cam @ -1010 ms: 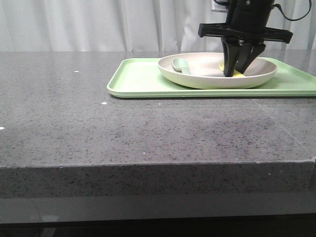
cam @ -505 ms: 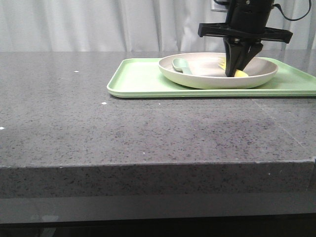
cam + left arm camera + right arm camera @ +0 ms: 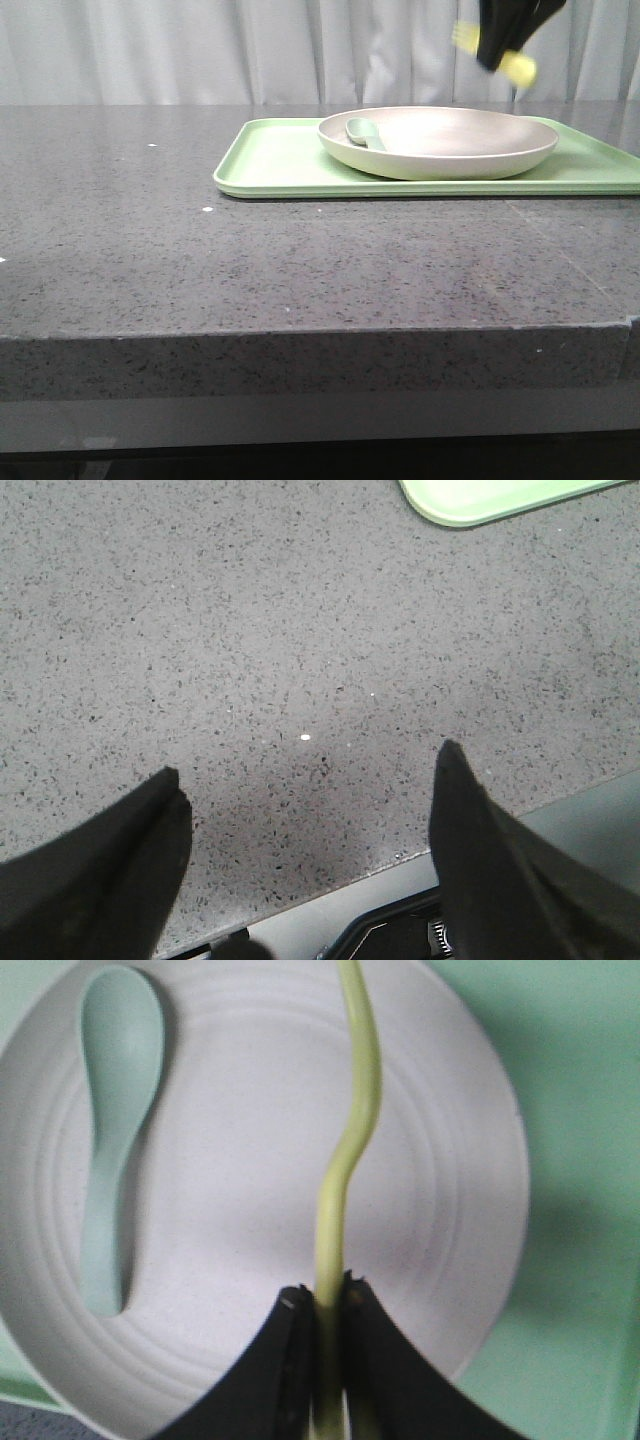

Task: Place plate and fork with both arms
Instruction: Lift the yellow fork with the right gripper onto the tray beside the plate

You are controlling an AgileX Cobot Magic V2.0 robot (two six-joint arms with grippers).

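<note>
- Right gripper point(image 3: 322, 1310) was clamped on the fork point(image 3: 350, 1150), held high above the plate point(image 3: 440, 1160)
- Left gripper point(image 3: 305, 820) hung wide open, empty, plate well away
- Step: carrying the fork; next likely calls for setting it down off the tray point(image 3: 290, 160)

We see open grey countertop point(image 3: 250, 270) left of and in front of the green tray point(image 3: 270, 165); the plate point(image 3: 440, 150) fills the tray's middle, a spoon point(image 3: 365, 133) lying at its left side.
</note>
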